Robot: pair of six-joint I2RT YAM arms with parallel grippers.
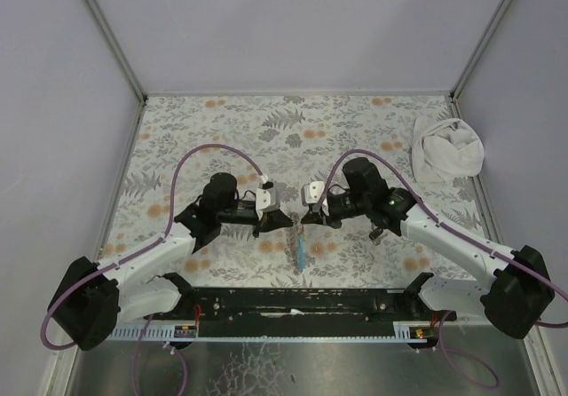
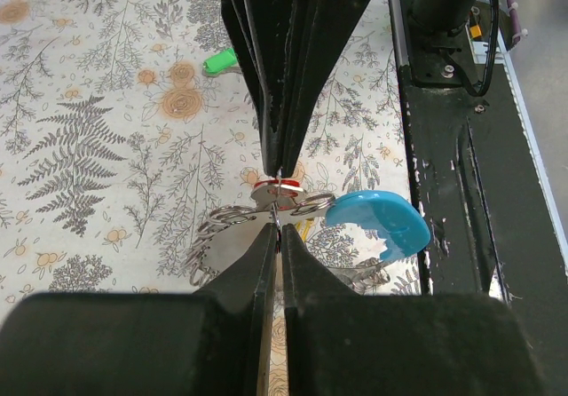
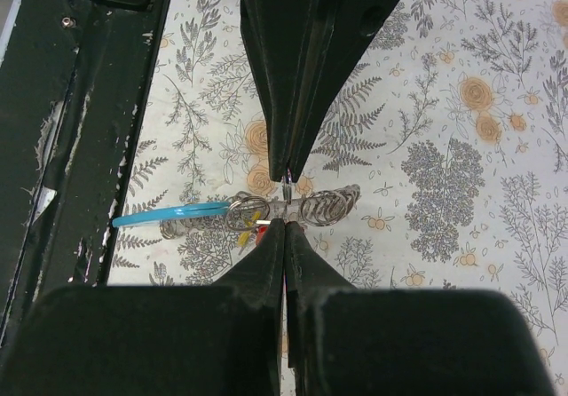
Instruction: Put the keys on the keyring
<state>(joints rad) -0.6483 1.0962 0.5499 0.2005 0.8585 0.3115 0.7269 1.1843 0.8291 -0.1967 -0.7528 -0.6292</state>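
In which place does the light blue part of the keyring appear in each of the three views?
Top external: the keyring's light blue part is low centre, just above the black base rail.
Left wrist: the blue part is right of centre, next to the rail.
Right wrist: the blue part is left of centre, seen as a thin strip.
Shared landmark: the rail, here at the left.

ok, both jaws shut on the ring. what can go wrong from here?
1. Both jaws pinch only thin wire of the keyring; any pull apart could slip or bend it.
2. The green key lies loose on the table, off the ring; releasing to fetch it may drop the rest.
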